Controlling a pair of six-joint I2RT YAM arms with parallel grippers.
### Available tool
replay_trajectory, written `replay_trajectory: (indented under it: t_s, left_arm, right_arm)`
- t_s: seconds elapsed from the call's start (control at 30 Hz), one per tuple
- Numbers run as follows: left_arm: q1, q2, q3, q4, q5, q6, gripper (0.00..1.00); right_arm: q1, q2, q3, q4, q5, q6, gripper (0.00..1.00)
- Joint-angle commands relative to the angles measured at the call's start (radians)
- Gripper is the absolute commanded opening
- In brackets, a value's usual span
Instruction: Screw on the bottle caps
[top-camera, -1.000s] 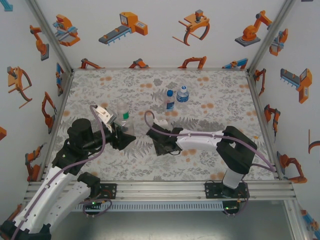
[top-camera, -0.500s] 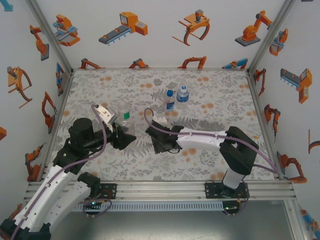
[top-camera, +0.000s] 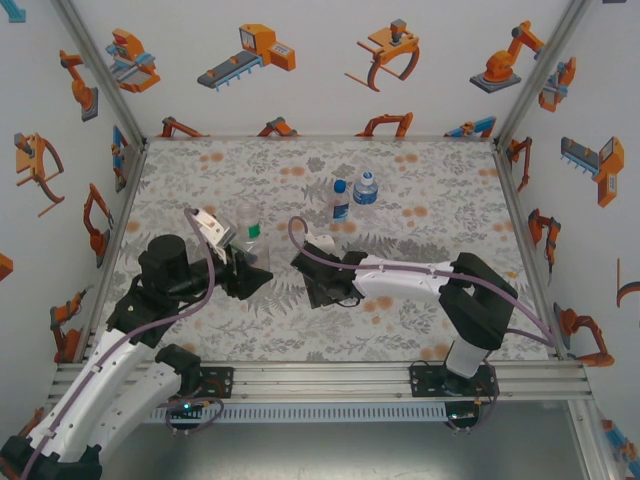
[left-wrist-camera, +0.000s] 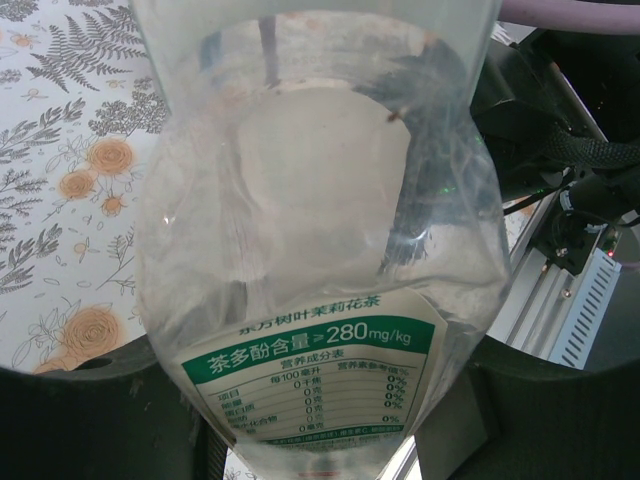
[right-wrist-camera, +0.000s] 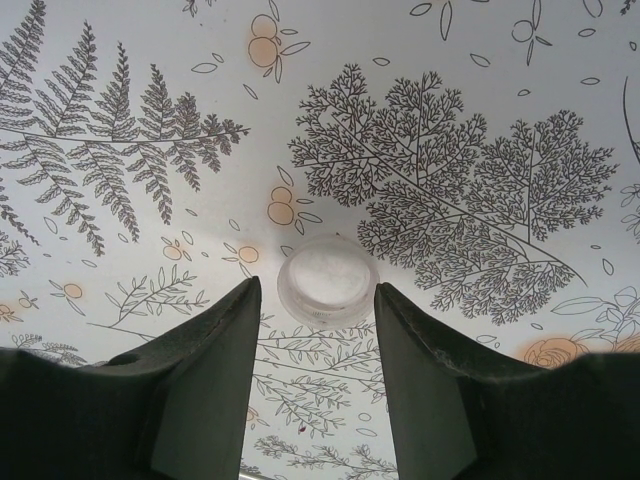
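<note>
A slim clear bottle (left-wrist-camera: 320, 250) with a white-and-green label is held in my left gripper (left-wrist-camera: 320, 425), its open mouth pointing up. From above, this bottle (top-camera: 250, 236) stands upright at left of centre, with the left gripper (top-camera: 246, 266) shut on its lower part. A white bottle cap (right-wrist-camera: 328, 283) lies flat on the table. My right gripper (right-wrist-camera: 318, 300) stands open just above the table, one finger on either side of the cap and a small gap on each side. In the top view the right gripper (top-camera: 325, 288) is near the table's middle.
Two small bottles with blue labels (top-camera: 340, 200) (top-camera: 366, 188) stand upright behind the grippers, the left one with a blue cap on. The floral table cover (top-camera: 430, 200) is ringed by white walls and metal posts. The rail (top-camera: 330, 378) runs along the near edge.
My right gripper has hardly moved. The left gripper and its bottle have barely moved.
</note>
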Motion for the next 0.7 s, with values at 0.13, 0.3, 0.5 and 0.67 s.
replay_trajectory:
  t_s: [0.13, 0.3, 0.5, 0.67]
  left_arm:
    - [-0.008, 0.002, -0.004, 0.024, -0.005, -0.006, 0.16]
    - [-0.008, 0.004, -0.004, 0.024, -0.007, -0.007, 0.16]
    - [-0.010, 0.007, -0.005, 0.024, -0.010, -0.006, 0.16]
    - [-0.009, 0.009, -0.005, 0.026, -0.010, -0.007, 0.15]
  right_arm:
    - [0.008, 0.013, -0.001, -0.004, -0.003, 0.018, 0.47]
    - [0.008, 0.018, -0.003, -0.002, -0.005, 0.019, 0.47]
    - [0.008, 0.020, -0.006, 0.002, -0.005, 0.020, 0.47]
    - [0.007, 0.025, -0.010, 0.002, -0.007, 0.023, 0.47]
